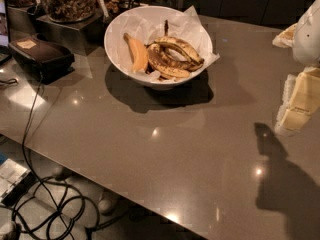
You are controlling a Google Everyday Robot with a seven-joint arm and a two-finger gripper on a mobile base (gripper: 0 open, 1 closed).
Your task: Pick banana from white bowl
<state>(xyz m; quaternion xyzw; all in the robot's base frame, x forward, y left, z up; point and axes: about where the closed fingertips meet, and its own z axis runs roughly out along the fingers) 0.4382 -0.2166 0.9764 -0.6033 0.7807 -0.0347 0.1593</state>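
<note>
The white bowl stands on the brown counter at the upper middle, lined with crinkled white paper. Inside lie several speckled overripe bananas, pale yellow with brown-black spots and dark ends, stacked on the bowl's right half. A smooth orange-yellow banana lies alone on the left half. My gripper hangs at the right edge of the view, well to the right of the bowl and above the counter, its pale fingers pointing down. It casts a dark shadow on the counter below.
The counter has a front edge running diagonally at lower left. A dark device with a cable sits at the left. Glass jars of snacks on a metal stand lie behind the bowl. Cables coil on the floor.
</note>
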